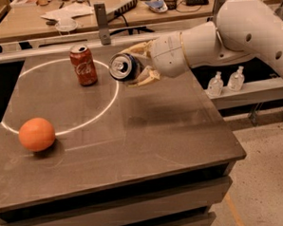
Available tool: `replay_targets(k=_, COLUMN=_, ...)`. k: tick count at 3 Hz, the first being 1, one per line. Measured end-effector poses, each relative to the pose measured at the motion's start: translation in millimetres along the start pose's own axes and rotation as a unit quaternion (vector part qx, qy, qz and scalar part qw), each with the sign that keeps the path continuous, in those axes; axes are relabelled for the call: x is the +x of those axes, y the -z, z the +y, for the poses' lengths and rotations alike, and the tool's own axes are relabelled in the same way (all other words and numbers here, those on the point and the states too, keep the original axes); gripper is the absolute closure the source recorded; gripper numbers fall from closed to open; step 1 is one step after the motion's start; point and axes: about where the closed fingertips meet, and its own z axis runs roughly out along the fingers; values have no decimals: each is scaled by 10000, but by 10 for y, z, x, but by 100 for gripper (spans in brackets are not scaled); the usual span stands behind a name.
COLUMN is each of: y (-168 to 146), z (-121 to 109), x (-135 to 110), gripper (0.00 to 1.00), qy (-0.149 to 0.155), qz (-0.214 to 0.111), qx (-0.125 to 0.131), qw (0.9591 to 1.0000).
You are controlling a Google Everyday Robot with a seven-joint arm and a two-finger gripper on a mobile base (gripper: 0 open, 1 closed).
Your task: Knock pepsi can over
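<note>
One gripper (pixel 132 67) clamps cylindrical pepsi can (pixel 122 67) above table (pixel 147 138).

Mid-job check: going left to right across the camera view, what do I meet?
Orange → red cola can → pepsi can, tilted, clamped in the gripper → two small bottles at far right.
</note>
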Motion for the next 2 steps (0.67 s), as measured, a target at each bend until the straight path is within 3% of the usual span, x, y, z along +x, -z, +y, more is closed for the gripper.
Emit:
replay_targets(k=1, y=-38, z=20, x=-5, gripper=100, qy=83, qz=91, qx=-199, qw=9997)
replay_targets(k=2, y=-90, z=161, x=83, gripper=100, qy=303, qz=483, qx=-942, qw=9939)
